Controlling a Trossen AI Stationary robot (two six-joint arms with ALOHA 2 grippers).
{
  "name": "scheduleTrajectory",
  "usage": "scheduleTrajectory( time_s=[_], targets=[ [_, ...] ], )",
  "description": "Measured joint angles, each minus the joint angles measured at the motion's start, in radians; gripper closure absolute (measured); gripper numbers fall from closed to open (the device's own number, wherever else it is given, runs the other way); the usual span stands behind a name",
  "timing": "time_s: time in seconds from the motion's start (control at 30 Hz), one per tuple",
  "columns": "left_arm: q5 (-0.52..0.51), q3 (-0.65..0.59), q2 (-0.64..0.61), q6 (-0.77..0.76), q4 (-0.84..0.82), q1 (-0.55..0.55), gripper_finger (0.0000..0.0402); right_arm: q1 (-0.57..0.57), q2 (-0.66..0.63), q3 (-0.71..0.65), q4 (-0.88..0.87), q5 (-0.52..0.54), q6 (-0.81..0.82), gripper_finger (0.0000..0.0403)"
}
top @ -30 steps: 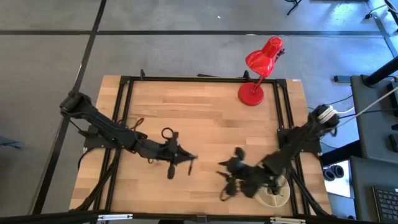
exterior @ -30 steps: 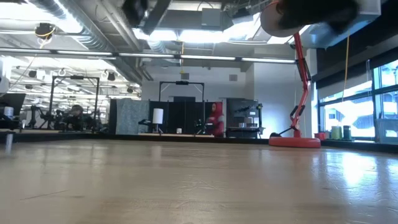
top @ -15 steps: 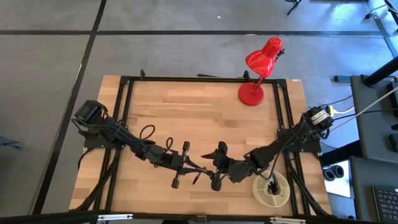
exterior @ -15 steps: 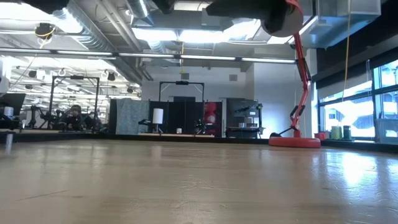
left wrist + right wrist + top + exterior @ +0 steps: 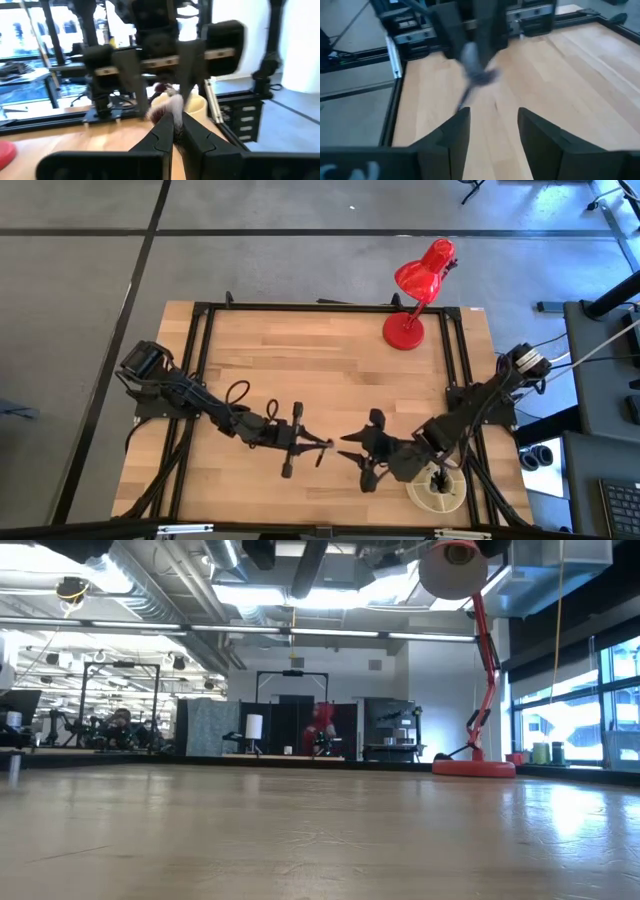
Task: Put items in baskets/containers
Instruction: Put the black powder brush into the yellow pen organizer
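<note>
Half a second ago the two end effectors nearly met at lower centre; now they have parted. The left end effector [image 5: 318, 446] pinches a makeup brush [image 5: 167, 104]. The right end effector [image 5: 352, 448], fingers spread and empty, has drawn back toward the divided dish [image 5: 440, 491] at lower right, suggesting a missed handover. The dish's contents are mostly hidden.

dish [image 5: 440, 490] front-right on table [image 5: 300, 360] | lamp [image 5: 412, 300] back-right

No text, labels, nos. or signs I can read anywhere: nothing legible on the tabletop [image 5: 330, 370], the red lamp [image 5: 415, 295], my arms, or in the room behind.
</note>
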Motion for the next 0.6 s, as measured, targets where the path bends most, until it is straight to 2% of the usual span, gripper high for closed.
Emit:
scheduleTrajectory(
  time_s=[0.23,0.37,0.6],
  targets=[
    [-0.082,0.000,0.000,0.007,0.014,0.004,0.0389,-0.021,0.070,0.000,0.083,-0.014,-0.011,0.0240],
    [-0.085,0.000,0.000,0.007,0.022,0.003,0.0389,-0.054,0.112,0.000,0.172,-0.018,-0.036,0.0240],
    [-0.085,0.000,0.000,0.013,0.032,0.003,0.0389,-0.090,0.157,0.000,0.318,-0.095,-0.092,0.0240]
  ],
)
